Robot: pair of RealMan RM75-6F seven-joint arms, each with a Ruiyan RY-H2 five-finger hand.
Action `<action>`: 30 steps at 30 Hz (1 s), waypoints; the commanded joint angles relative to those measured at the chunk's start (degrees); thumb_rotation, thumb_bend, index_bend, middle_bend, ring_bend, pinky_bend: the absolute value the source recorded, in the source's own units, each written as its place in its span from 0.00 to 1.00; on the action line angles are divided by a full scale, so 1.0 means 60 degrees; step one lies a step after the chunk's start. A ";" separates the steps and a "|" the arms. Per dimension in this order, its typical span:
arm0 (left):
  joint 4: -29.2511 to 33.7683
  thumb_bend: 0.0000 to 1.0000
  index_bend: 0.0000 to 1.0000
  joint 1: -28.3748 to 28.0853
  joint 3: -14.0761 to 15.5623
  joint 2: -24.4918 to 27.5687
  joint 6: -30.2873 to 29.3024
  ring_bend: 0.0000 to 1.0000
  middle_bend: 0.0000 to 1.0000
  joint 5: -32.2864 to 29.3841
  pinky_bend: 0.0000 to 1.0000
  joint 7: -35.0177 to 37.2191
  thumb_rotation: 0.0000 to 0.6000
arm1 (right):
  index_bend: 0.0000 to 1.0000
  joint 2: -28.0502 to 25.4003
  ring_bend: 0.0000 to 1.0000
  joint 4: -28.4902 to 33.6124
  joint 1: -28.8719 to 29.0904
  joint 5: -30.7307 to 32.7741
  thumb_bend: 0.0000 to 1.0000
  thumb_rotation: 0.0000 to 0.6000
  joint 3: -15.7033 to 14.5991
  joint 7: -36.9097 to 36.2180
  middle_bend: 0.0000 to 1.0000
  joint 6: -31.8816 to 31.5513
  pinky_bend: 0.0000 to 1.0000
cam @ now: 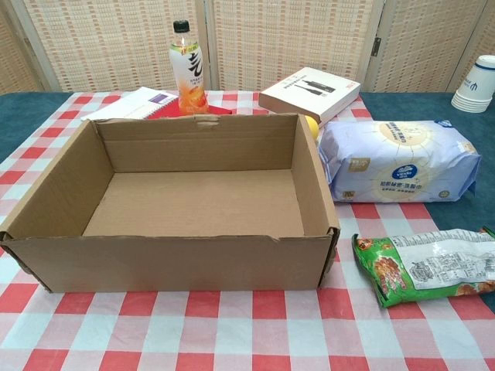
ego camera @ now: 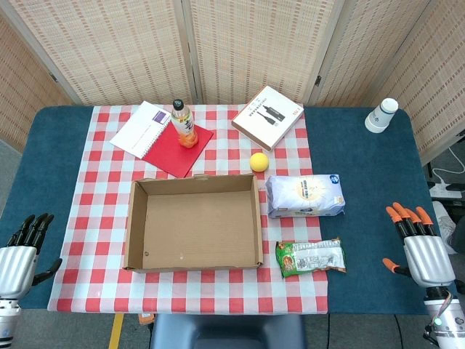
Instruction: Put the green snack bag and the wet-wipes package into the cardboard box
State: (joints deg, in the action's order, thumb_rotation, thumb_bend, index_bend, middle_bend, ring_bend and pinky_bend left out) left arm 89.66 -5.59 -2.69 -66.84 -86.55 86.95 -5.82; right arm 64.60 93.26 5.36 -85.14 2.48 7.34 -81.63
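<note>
The open cardboard box (ego camera: 138,218) (cam: 69,178) sits empty on the checked cloth, left of centre. To its right lies the pale blue wet-wipes package (ego camera: 304,195) (cam: 398,161). The green snack bag (ego camera: 311,257) (cam: 429,265) lies flat just in front of the wipes, near the cloth's front edge. My right hand (ego camera: 423,247) hovers at the right table edge, fingers spread, holding nothing, well right of the snack bag. My left hand (ego camera: 20,251) is at the left edge, fingers apart and empty, far from the box. Neither hand appears in the chest view.
Behind the box stand an orange drink bottle (ego camera: 184,123) (cam: 188,71) on a red notebook (ego camera: 182,149), a white notebook (ego camera: 142,129), a white product box and a yellow ball (ego camera: 259,161). Stacked paper cups (ego camera: 381,115) (cam: 476,83) stand at the back right.
</note>
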 commanded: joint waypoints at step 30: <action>0.0046 0.24 0.02 0.0005 0.0029 0.0150 0.0025 0.00 0.05 0.0018 0.23 0.0260 1.00 | 0.08 0.0071 0.00 0.0036 0.0118 -0.0467 0.00 1.00 -0.0274 -0.0194 0.04 0.0203 0.07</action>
State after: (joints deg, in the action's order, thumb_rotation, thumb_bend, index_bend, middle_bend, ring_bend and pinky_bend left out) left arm 89.92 -5.54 -2.53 -65.94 -86.42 87.06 -4.24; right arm 64.95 93.42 5.90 -87.44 1.20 5.97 -80.73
